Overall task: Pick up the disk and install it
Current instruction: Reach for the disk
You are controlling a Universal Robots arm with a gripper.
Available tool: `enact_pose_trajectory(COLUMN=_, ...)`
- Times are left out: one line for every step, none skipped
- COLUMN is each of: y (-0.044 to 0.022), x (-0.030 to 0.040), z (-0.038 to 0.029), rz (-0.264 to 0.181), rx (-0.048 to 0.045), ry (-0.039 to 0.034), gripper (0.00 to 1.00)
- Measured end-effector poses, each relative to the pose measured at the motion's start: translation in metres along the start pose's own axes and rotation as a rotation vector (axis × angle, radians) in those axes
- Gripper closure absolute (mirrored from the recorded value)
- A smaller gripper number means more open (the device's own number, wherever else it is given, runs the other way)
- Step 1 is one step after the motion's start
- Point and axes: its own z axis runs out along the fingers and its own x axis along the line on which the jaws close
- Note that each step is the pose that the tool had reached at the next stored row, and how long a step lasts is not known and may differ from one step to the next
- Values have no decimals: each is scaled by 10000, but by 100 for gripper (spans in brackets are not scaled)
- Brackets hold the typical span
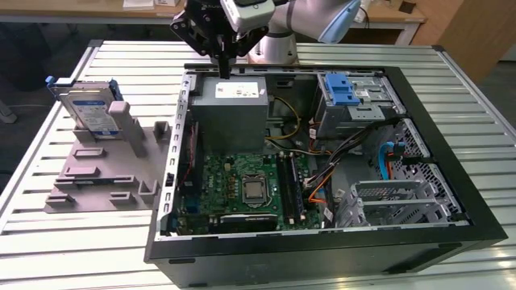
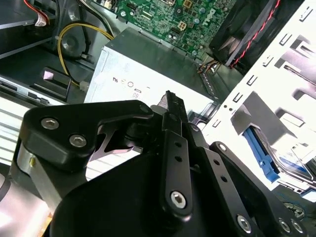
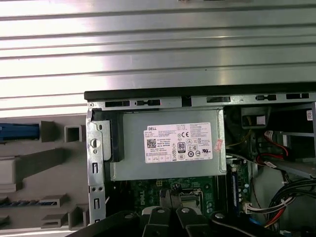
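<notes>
1. Claw (image 1: 224,74) sits at the top centre of the exterior view, over the back edge of the open PC case (image 1: 451,175), right above the power supply (image 1: 234,115). As far as I can see, its fingers are pinched together with nothing between them.
2. The disk (image 1: 90,112) is way over at the left of that frame, standing upright in the grey holder (image 1: 101,175), well apart from the claw.
3. The drive cage (image 1: 354,99) with the blue latch is at the upper right inside the case.
4. So progress-wise I'd say basically zero: the disk isn't picked up yet, and both the pickup and the install are left.
</notes>
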Motion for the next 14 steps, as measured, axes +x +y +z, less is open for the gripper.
enact_pose_trajectory(y=0, x=7, z=0, rz=1, rx=0, ry=0, gripper=89)
enact_pose_trajectory(y=-1, x=14, z=0, rz=0, rx=-1, ry=0, gripper=89)
enact_pose_trajectory(y=-1, x=21, z=-1, rz=0, rx=0, ry=1, gripper=89)
enact_pose_trajectory(y=-2, x=27, z=-1, rz=0, rx=0, ry=0, gripper=89)
enact_pose_trajectory(y=-3, x=34, z=-1, rz=0, rx=0, ry=0, gripper=89)
enact_pose_trajectory(y=-3, x=41, z=-1, rz=0, rx=0, ry=0, gripper=89)
enact_pose_trajectory(y=-4, x=47, z=-1, rz=-1, rx=0, ry=0, gripper=89)
enact_pose_trajectory(y=-4, x=55, z=-1, rz=-1, rx=0, ry=0, gripper=89)
enact_pose_trajectory(y=-5, x=62, z=-1, rz=0, rx=-1, ry=0, gripper=89)
enact_pose_trajectory(y=-5, x=71, z=-1, rz=0, rx=-1, ry=0, gripper=89)
enact_pose_trajectory(y=-6, x=78, z=-2, rz=0, rx=0, ry=0, gripper=89)
enact_pose_trajectory(y=-6, x=86, z=-2, rz=1, rx=0, ry=0, gripper=89)
enact_pose_trajectory(y=-7, x=93, z=-2, rz=0, rx=0, ry=0, gripper=89)
enact_pose_trajectory(y=-8, x=100, z=-2, rz=0, rx=0, ry=0, gripper=89)
